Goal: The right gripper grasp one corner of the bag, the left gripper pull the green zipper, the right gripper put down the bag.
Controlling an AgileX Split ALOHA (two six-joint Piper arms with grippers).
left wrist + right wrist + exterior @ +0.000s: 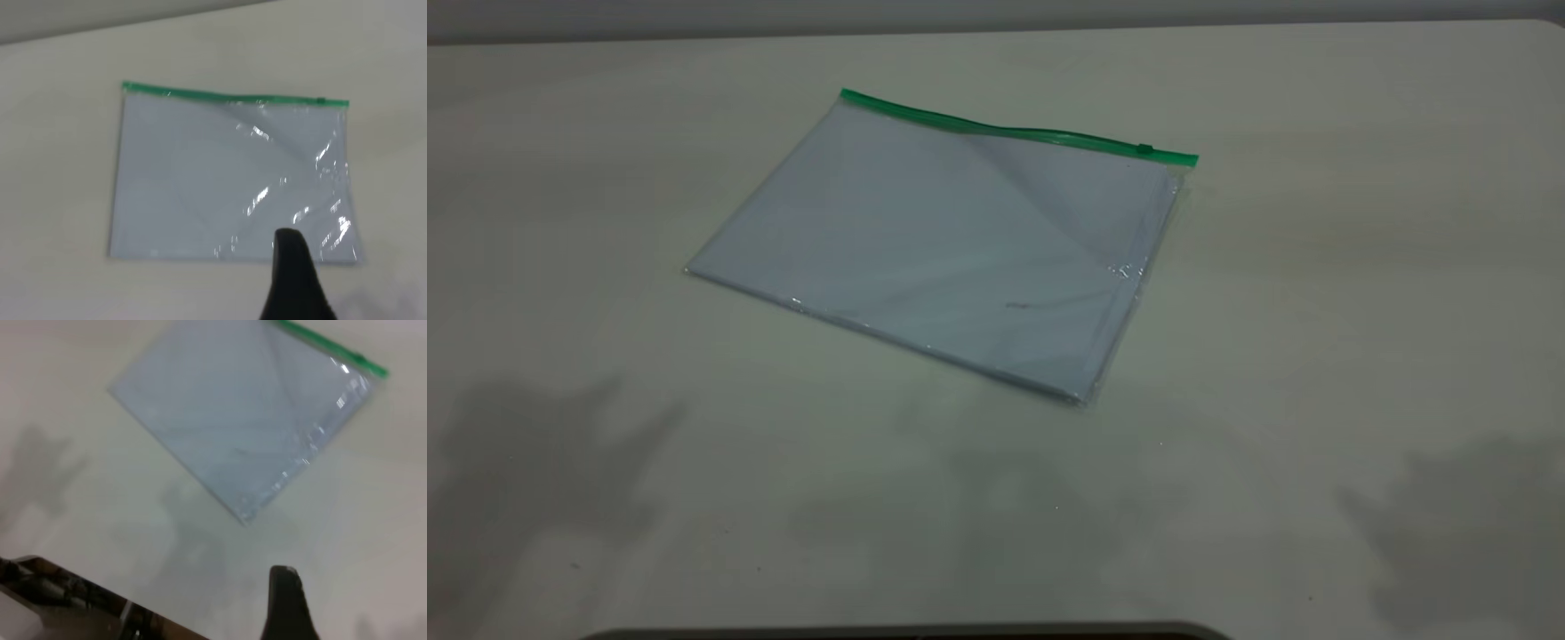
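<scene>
The bag [951,249] lies flat on the pale table [1316,356], a clear pouch with white sheets inside. The green zipper [1014,132] runs along its far long edge, and the darker slider tab [1145,149] sits near the right end, by the corner of the bag [1183,164]. Neither gripper shows in the exterior view; only their shadows fall on the near table. In the left wrist view a black part of the left gripper [293,280] hangs over the bag's [220,180] near edge. In the right wrist view the right gripper [287,603] is above bare table, apart from the bag [247,420].
The table's far edge meets a grey wall [996,13]. A dark rim [907,633] shows at the near edge. The right wrist view shows the table's edge with dark clutter below it [67,597].
</scene>
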